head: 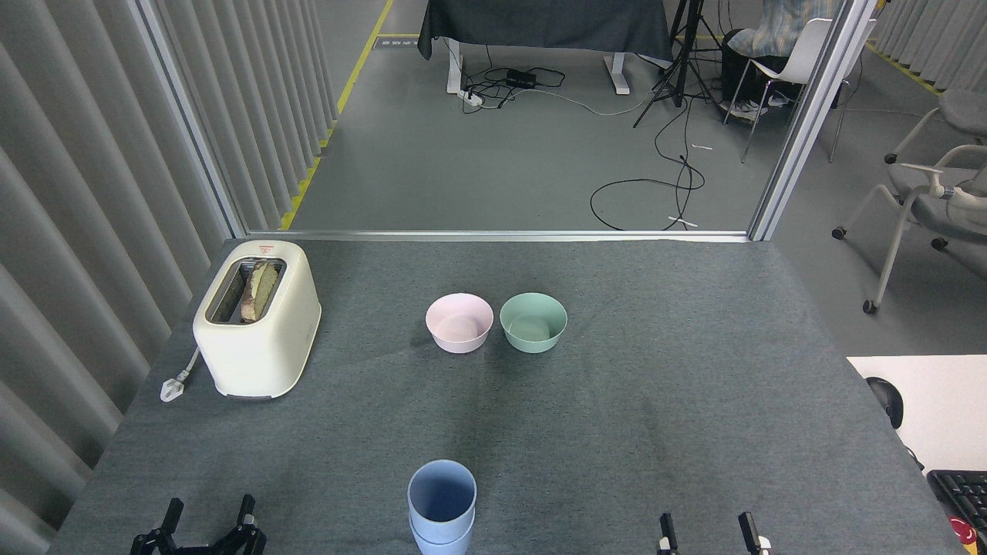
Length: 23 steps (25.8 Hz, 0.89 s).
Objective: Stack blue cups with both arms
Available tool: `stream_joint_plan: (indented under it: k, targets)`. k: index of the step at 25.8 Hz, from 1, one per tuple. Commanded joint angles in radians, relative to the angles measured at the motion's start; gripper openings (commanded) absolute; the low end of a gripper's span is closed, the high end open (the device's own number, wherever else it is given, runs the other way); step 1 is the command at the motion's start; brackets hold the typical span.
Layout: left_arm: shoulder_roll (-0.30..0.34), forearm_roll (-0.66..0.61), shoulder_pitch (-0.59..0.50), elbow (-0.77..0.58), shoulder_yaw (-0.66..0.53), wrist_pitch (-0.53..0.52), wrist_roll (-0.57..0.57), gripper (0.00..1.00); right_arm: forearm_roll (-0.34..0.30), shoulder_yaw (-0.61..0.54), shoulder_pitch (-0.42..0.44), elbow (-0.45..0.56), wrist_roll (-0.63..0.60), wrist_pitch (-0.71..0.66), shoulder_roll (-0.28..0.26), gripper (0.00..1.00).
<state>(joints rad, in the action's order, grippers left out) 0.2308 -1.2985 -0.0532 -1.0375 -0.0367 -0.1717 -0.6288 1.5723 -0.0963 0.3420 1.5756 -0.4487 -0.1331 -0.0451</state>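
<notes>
Head view, low edge: only the fingertips of the left pincer [207, 523] rise into sight, to the left of the blue cups [442, 505] and well apart from them; its black fingers stand spread with a clear gap between them, holding nothing; the right pincer [709, 532] shows just two dark tips to the right of the cups, also well apart from them, set apart from each other and gripping nothing; the cups stand between the two pincers, upright on the grey worktop [632, 432], one nested inside the other, with the rim of the lower cup showing as a band below the upper cup's wall; neither pincer touches them; beyond the cups, toward the far side of the worktop, a pink bowl [459, 323] and a mint-green bowl [533, 322] sit side by side, just apart; to the far left of the cups stands a cream toaster [257, 317] with bread in its slot, its plug [171, 385] lying beside it.
</notes>
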Motion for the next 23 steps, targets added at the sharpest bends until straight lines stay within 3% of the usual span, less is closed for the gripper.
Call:
stream_joint_plan:
  k: [1, 11, 23]
  targets:
    - [0.001, 0.002, -0.056, -0.062, 0.000, -0.005, -0.002, 1.00, -0.092, -0.019, 0.060, -0.008, -0.035, 0.007, -0.033, 1.00]
    - [-0.002, 0.007, -0.192, -0.168, -0.005, -0.009, -0.012, 1.00, -0.106, -0.008, 0.086, -0.042, -0.101, 0.012, -0.044, 1.00]
    - [-0.004, 0.005, -0.191, -0.173, -0.006, -0.009, -0.012, 1.00, -0.095, -0.003, 0.084, -0.055, -0.101, 0.052, -0.042, 1.00]
